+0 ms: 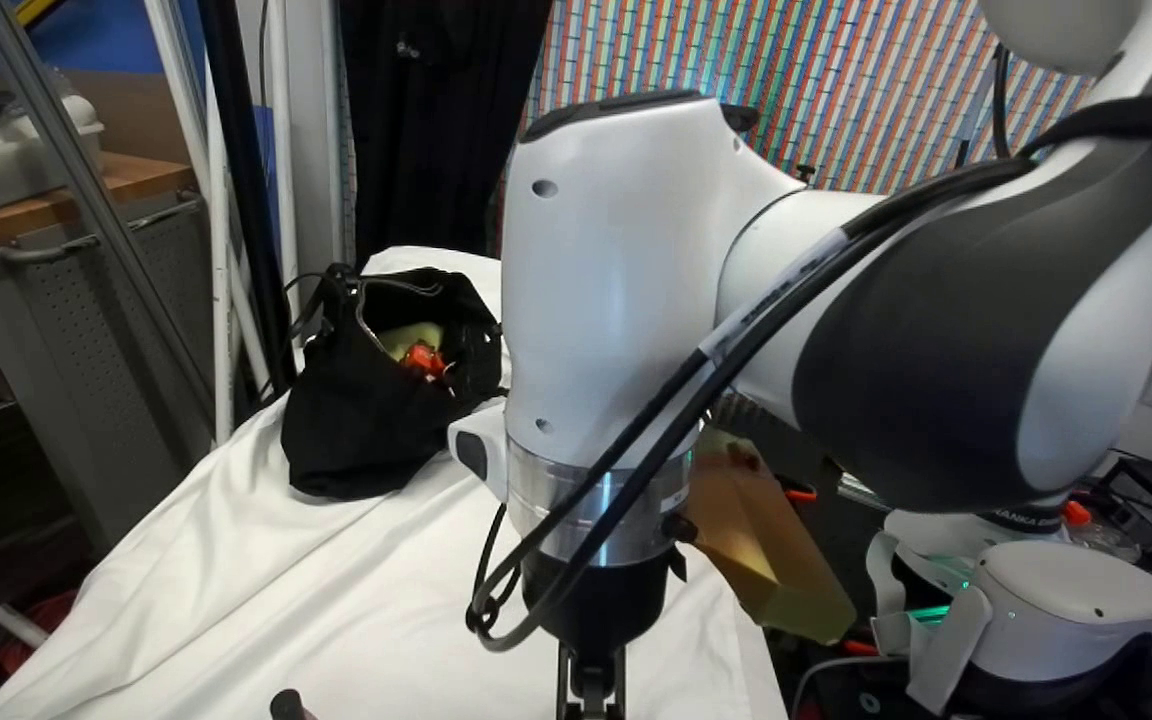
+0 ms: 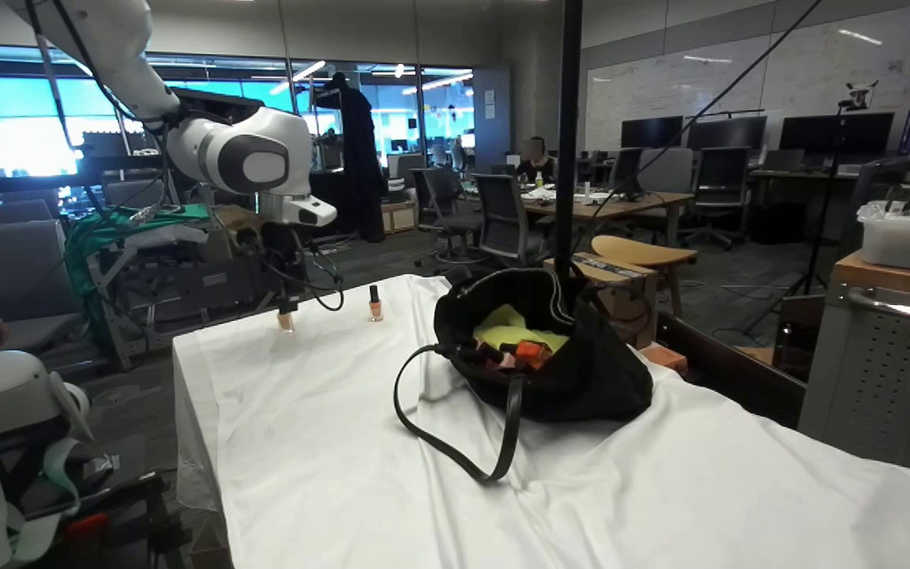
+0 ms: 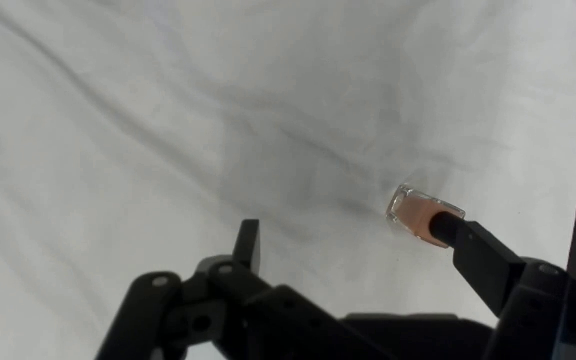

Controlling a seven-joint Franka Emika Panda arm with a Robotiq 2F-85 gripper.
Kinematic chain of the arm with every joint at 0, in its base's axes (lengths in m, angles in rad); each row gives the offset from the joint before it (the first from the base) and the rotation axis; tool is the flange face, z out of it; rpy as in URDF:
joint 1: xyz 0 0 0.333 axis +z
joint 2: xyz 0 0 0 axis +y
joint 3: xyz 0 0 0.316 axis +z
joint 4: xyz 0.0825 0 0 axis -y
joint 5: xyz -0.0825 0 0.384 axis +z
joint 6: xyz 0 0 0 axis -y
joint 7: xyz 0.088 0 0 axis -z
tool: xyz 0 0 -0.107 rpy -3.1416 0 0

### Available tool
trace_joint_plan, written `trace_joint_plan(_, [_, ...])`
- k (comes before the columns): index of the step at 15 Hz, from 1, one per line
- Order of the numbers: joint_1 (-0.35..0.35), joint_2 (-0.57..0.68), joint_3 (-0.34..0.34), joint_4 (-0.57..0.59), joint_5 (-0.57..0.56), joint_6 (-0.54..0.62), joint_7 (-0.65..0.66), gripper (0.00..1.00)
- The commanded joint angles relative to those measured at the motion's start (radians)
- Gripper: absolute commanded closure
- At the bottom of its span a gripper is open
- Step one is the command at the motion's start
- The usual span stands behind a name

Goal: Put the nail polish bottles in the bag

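In the wrist view a peach nail polish bottle (image 3: 420, 215) with a black cap stands on white cloth. My gripper (image 3: 355, 235) is open, fingers wide apart with nothing between them. Its right finger overlaps the bottle's cap; I cannot tell whether they touch. In an exterior view the gripper (image 2: 285, 294) is low over a peach bottle (image 2: 286, 320), and another peach bottle (image 2: 376, 307) stands upright nearby. A bottle's dark cap (image 1: 286, 703) shows at a lower frame edge. The black bag (image 2: 605, 379), also in an exterior view (image 1: 356, 430), lies open with several bottles (image 2: 532, 352) inside.
The white cloth (image 2: 329, 442) covers the table, with folds. The bag's handle (image 2: 494, 466) loops out onto the cloth. The table edge drops off near the bottle in the wrist view. A yellowish box (image 1: 766, 540) lies beside the table. Poles (image 1: 221, 250) and a grey cart (image 1: 106, 310) stand behind.
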Motion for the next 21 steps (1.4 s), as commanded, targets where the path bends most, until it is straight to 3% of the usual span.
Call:
trace_joint_plan(1, [0.029, 0.038, 0.004, 0.048, 0.006, 0.008, -0.005, 0.0])
trace_joint_plan(21, [0.094, 0.137, -0.003, 0.159, -0.014, -0.006, 0.005, 0.0])
